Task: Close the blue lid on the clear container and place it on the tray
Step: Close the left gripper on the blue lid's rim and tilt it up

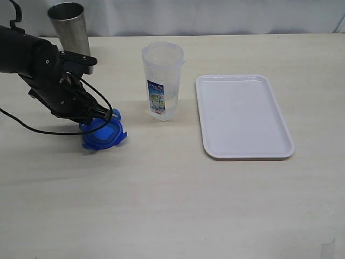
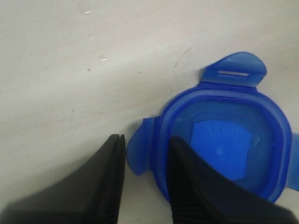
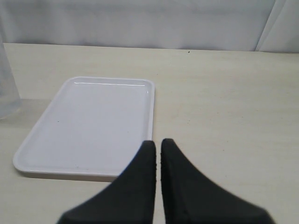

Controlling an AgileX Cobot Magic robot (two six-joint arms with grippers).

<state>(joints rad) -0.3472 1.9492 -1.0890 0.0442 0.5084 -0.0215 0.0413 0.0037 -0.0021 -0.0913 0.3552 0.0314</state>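
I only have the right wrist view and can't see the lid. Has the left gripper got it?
Observer: Not yet, the left gripper is open around the edge of the blue lid, which lies on the table.
Operator: Is the container covered?
Observer: No, the clear container stands upright and open, between the lid and the tray.
Operator: Anything near that arm?
Observer: A steel cup stands beyond it, at the table's far edge.

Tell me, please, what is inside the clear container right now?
Nothing shows through the walls of the clear container; it looks empty, its mouth open, with the blue lid off by the left claw. The printed label covers a patch of the interior low down.
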